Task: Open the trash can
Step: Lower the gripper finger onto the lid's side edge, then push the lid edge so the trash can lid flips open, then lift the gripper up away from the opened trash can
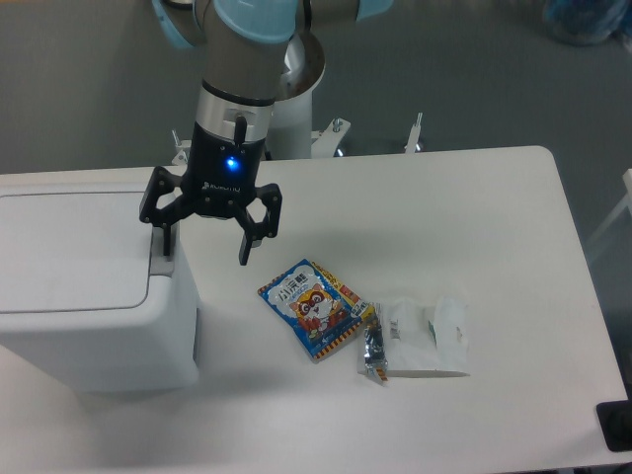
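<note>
Sitting on the table's (474, 207) left end, the bin (84, 286) has its lid down (flat); the hand (205, 251) hangs at its right edge, fingers spread, with snack packets (314, 308) beyond.

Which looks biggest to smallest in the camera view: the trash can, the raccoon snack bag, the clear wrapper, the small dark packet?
1. trash can
2. raccoon snack bag and clear wrapper: too alike to rank
3. small dark packet

trash can (74, 286): 1 | blue snack packet (314, 308): 1 | clear wrapper (427, 336): 1 | small dark packet (373, 353): 1
</note>
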You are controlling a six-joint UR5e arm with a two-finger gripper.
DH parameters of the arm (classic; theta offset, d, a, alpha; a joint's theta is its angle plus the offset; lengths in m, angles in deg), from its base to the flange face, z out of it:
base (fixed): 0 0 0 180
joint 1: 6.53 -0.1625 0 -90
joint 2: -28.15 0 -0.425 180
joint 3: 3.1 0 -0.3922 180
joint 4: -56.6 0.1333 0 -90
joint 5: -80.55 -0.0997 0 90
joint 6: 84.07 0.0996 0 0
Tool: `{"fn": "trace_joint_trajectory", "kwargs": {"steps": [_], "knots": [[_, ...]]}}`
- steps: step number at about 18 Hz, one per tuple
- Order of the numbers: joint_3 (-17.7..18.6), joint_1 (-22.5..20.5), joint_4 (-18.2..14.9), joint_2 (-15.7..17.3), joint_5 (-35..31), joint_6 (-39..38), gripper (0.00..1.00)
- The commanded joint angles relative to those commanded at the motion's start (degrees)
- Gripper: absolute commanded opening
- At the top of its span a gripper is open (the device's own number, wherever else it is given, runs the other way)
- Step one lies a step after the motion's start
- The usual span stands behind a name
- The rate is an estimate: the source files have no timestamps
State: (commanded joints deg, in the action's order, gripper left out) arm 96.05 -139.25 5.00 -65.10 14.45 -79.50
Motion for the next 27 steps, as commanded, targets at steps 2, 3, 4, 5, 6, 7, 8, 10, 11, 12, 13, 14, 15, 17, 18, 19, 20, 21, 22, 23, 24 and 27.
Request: {"fn": "trace_joint_trajectory", "kwargs": {"steps": [2,3,4,5,6,7,8,10,11,12,13,14,15,17,18,19,20,21,22,23,24,27], "knots": [[0.0,-0.1,0.0,-0.1,0.0,0.0,1.0],[0.0,-0.1,0.0,-0.1,0.0,0.0,1.0],[0.0,0.0,0.0,-0.2,0.0,0.0,1.0],[0.1,-0.1,0.0,-0.1,-0.1,0.0,1.0],[0.1,0.0,0.0,-0.1,0.0,0.0,1.0],[0.2,0.0,0.0,-0.1,-0.1,0.0,1.0],[0.3,-0.1,0.0,-0.1,-0.1,0.0,1.0],[0.4,0.0,0.0,-0.1,-0.1,0.0,1.0],[0.4,-0.1,0.0,-0.1,-0.1,0.0,1.0],[0.4,-0.1,0.0,-0.1,-0.1,0.0,1.0],[0.4,-0.1,0.0,-0.1,-0.1,0.0,1.0],[0.4,-0.1,0.0,-0.1,-0.1,0.0,1.0],[0.3,-0.1,0.0,0.1,0.0,0.0,1.0],[-0.7,-0.3,0.0,0.5,0.0,0.2,1.0],[-1.6,-0.5,0.0,0.5,0.0,0.2,1.0],[-2.5,-0.6,0.0,0.5,-0.1,0.7,1.0],[-3.3,-0.8,-0.1,0.5,-0.3,1.7,1.0],[-4.2,-1.7,-0.1,0.6,-0.3,2.1,1.0],[-4.8,-3.1,-0.1,0.8,-0.3,2.2,1.0],[-5.4,-4.8,-0.1,1.2,-0.3,2.3,1.0],[-5.9,-6.3,-0.1,1.6,-0.4,2.4,1.0],[-7.6,-11.9,-0.2,1.8,-2.6,2.7,1.0]]}}
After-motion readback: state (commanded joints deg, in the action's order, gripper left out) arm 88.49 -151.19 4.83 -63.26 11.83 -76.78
